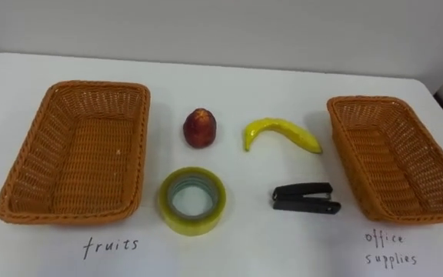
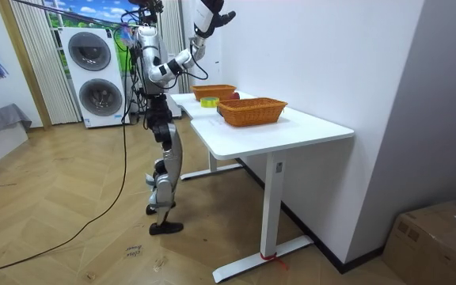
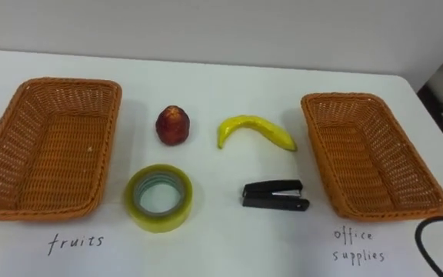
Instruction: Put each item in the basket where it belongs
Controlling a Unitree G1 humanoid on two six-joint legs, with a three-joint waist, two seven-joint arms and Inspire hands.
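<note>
White tabletop (image 1: 252, 250), surveyed from the robot's edge outward. Clock bearings are taken from the middle of the four loose items.

Nearest the robot, handwritten words sit on the table. One label (image 1: 111, 246) is at 7 o'clock, below the left basket. A second label (image 1: 389, 248) is at 5 o'clock, below the right basket.

Next out, the yellow tape roll (image 1: 193, 222) lies flat at 7 o'clock, opening upward, near the left basket's near corner but apart from it. The black stapler (image 1: 306, 198) lies at 5 o'clock, lengthwise across, near the right basket and not touching it.

Further out, the red fruit (image 1: 200, 128) stands at 11 o'clock. The banana (image 1: 281, 132) lies at 1 o'clock, its curve arching away from the robot.

The left basket (image 1: 83, 154), brown wicker, is at 9 o'clock; the right basket (image 1: 406, 154), same weave, is at 3 o'clock. All four items rest on the table between the baskets, and none lies in either one. Beyond the far edge is a pale wall.

Room view: the robot stands upright at the table's long side, on the room view's left, on a wooden floor. One hand (image 2: 216, 16) is raised high near the wall. It is the right, but how far open it is cannot be told. Two stacked washing machines (image 2: 97, 75) stand behind the robot.
</note>
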